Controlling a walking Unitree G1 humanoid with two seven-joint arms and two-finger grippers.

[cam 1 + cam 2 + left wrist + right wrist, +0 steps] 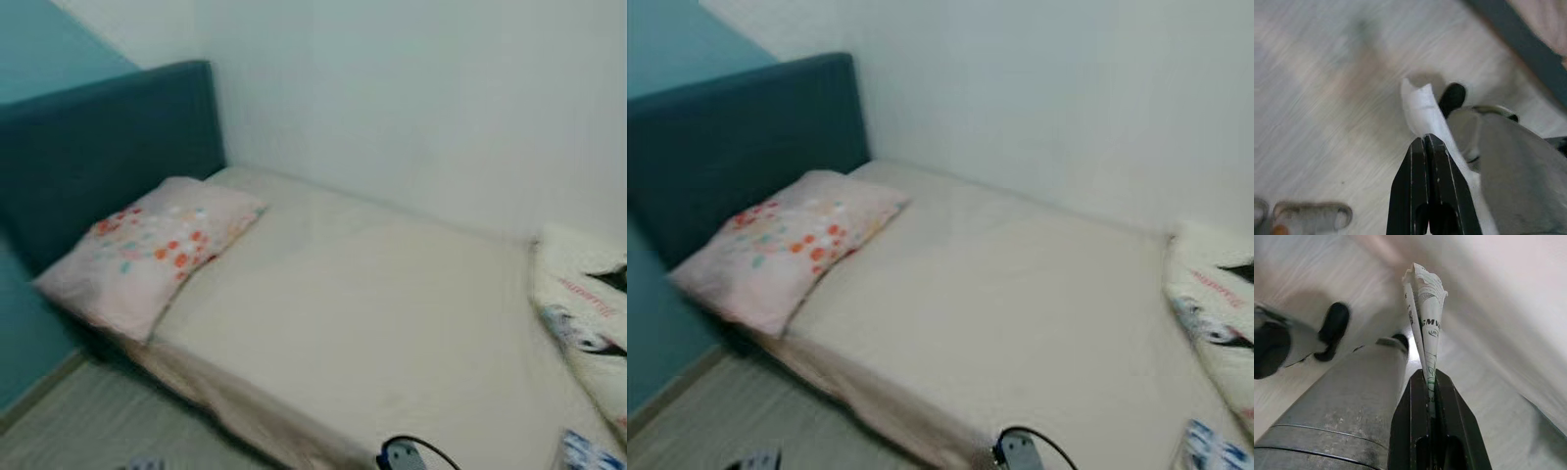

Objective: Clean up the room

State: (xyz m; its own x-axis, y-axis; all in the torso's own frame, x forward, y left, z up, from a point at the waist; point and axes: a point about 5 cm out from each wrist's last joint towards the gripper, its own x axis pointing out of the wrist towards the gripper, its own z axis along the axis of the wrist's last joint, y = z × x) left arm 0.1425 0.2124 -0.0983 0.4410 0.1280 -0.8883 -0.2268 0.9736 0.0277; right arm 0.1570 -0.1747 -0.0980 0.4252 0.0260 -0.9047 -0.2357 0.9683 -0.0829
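I am looking down at a bed with a plain cream sheet, pushed into the corner of a white wall. At its head stands a dark teal headboard, and against that headboard lies a pale pink pillow dotted with red and teal flowers. At the foot end of the bed, well apart from the pillow, sits a folded white blanket with a printed pattern. My left gripper hangs over the pale wood-grain floor beside the bed, its jaws pressed together on a crumpled white tissue that sticks out past the tips. My right gripper also hangs above the floor, jaws clamped on a folded piece of paper with green and black print, which stands up between them.
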